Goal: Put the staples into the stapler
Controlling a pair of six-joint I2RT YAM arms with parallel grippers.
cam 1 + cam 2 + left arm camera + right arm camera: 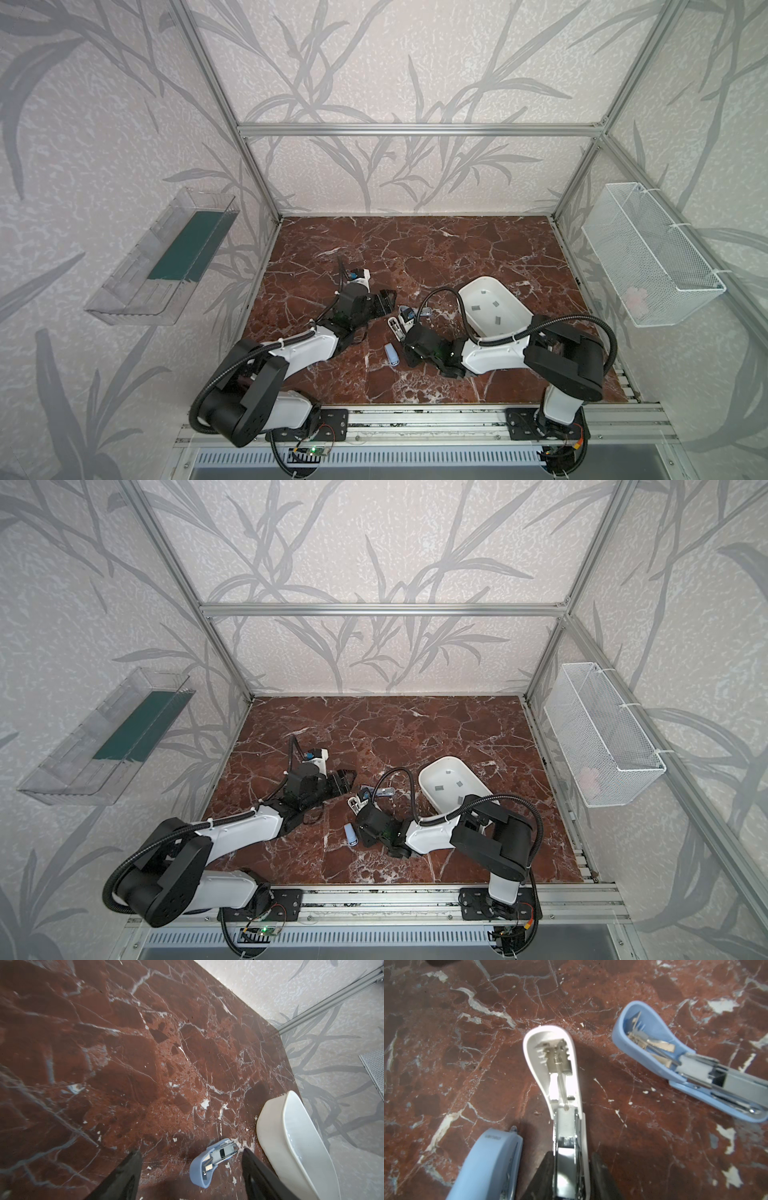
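Three staplers are sitting mid-table, none looking loaded yet, so it's early by my read. Left gripper (386, 300) is hovering wide open and empty. Closed blue stapler (391, 354) is lying nearest the front. Right gripper (572, 1161) is pinching the white stapler (560, 1076) at its magazine, lid flipped back. Open blue stapler (660, 1030) is lying just beside; can't tell whether it's filled. Staples (476, 308) are still lying loose in the white tray (511, 309). Remaining: pick a strip, seat it, close the lid. Clear bin (137, 282) is hanging on the left wall. Right arm (494, 353) is crossing the tray's near side, crowding access. Mesh basket (648, 257) is hanging on the right wall.
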